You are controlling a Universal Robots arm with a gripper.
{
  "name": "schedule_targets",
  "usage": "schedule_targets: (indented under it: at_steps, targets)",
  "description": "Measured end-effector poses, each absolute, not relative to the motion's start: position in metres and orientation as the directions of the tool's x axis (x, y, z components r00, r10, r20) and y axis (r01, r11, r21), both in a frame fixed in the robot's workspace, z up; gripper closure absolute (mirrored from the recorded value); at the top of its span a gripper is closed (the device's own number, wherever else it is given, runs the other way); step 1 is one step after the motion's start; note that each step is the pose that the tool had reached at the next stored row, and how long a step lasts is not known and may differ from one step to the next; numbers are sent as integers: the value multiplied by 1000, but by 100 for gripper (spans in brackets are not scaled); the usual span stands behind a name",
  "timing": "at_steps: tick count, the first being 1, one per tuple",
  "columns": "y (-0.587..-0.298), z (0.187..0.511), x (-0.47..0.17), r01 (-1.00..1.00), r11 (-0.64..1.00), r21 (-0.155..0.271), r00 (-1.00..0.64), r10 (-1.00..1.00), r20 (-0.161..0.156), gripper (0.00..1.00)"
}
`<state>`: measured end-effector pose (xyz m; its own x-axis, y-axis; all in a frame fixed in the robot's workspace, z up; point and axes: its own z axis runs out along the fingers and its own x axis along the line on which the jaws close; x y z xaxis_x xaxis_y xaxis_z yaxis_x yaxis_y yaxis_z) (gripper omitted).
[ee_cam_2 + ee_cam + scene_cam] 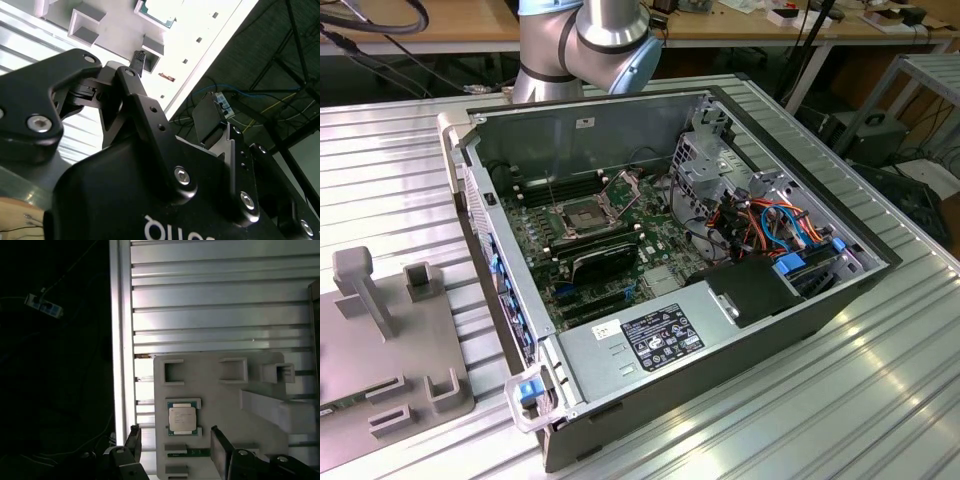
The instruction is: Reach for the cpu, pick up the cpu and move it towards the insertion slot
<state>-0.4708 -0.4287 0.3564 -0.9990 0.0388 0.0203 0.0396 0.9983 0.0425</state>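
The cpu (181, 419), a small pale silvery square chip, lies flat in a recess of a grey holder plate (225, 395). My gripper (176, 444) is open well above it, with one dark finger (133, 439) on each side and the chip beyond the tips. In the second wrist view a corner of the cpu (159, 9) shows past a black fingertip (139, 59). The insertion slot (582, 213), a square socket with a dark centre and its metal retention plate (620, 186) hinged up, sits on the motherboard inside the open computer case (770, 330).
The grey holder plate (380, 340) with upright pegs lies at the exterior view's left, beside the case, on a ribbed aluminium table (880, 400). The table's edge (117, 340) runs close to the holder. A black card (605, 262) stands next to the socket; coloured cables (775, 225) fill the case's far side.
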Motion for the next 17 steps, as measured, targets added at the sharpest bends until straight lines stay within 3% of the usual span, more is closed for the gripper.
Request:
schedule_targets:
  at_steps: [17]
  targets:
    - [-430, 322, -471, 40, 998, 42, -999, 39, 20, 34]
